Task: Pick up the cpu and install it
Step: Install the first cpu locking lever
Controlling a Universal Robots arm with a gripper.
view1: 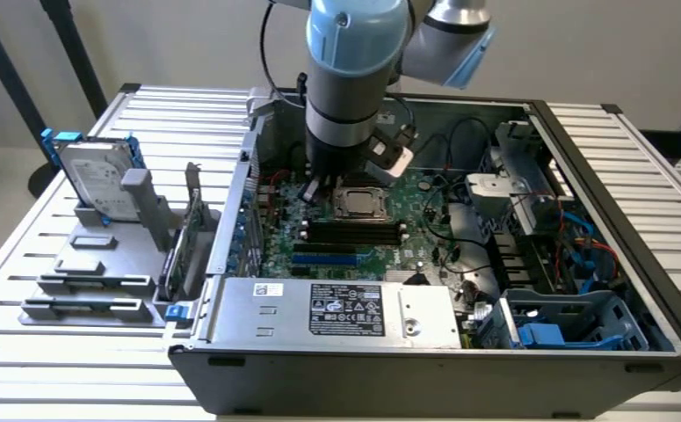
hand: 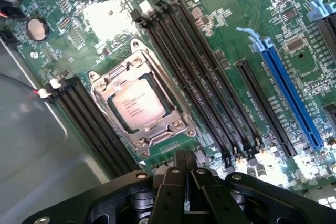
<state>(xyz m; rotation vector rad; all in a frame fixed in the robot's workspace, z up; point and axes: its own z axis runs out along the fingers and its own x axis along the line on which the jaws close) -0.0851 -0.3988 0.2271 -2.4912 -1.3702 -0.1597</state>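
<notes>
The cpu [hand: 139, 103] is a small square chip with a dull silver top. It lies flat in the metal-framed socket [hand: 137, 64] on the green motherboard. In the exterior view the cpu [view1: 360, 204] sits in the middle of the open computer case, just to the exterior view's right of the arm's lower end. My gripper [hand: 185, 162] hovers a little above the board beside the socket, apart from the chip. Its black fingers [hand: 176, 174] are pressed together with nothing between them.
Long black memory slots [hand: 194, 72] and a blue card slot [hand: 291, 98] run beside the socket. The case walls [view1: 246, 176], cables [view1: 458, 189] and the power supply [view1: 340, 308] ring the board. A hard drive [view1: 97, 180] with blue brackets stands on a grey fixture at the exterior view's left.
</notes>
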